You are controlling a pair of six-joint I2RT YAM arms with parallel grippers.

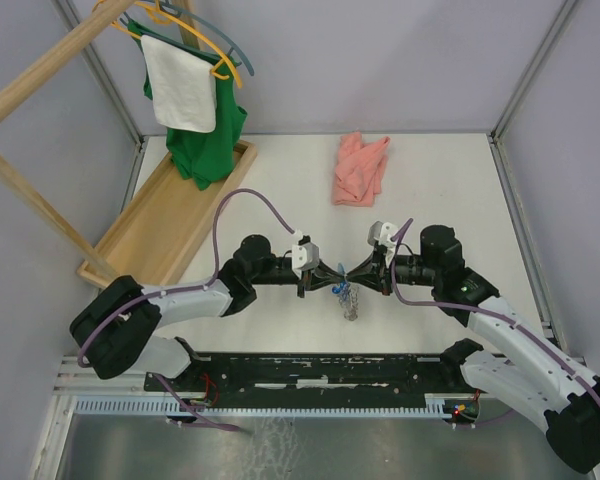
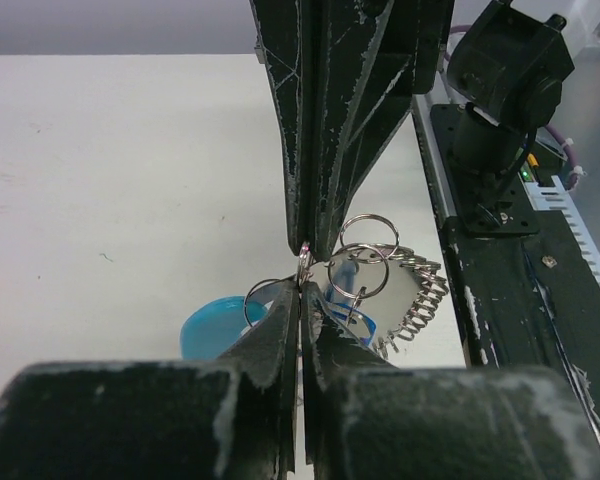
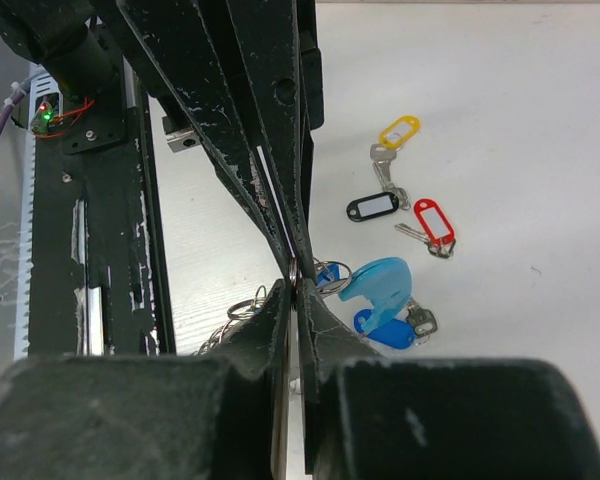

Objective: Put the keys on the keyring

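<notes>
Over the middle of the table my two grippers meet tip to tip, and both are shut on the same thin metal ring of the keyring [image 1: 346, 293]. The left gripper [image 2: 302, 285] pinches it from below in the left wrist view. The right gripper [image 3: 295, 280] pinches it in the right wrist view. Small split rings [image 2: 358, 270], a chain of silvery pieces [image 2: 420, 295] and the light-blue tag [image 3: 380, 285] hang from the grip. Three keys lie apart on the table: yellow-tagged [image 3: 400, 130], black-tagged [image 3: 372, 207], red-tagged [image 3: 433, 220]. A blue-tagged key [image 3: 390, 330] sits under the light-blue tag; whether it is attached I cannot tell.
A wooden tray [image 1: 170, 215] lies at the left, with a green garment and a white towel on hangers [image 1: 205, 120] above it on a wooden rack. A pink cloth [image 1: 360, 168] lies at the back. The black base rail [image 1: 310, 370] runs along the near edge.
</notes>
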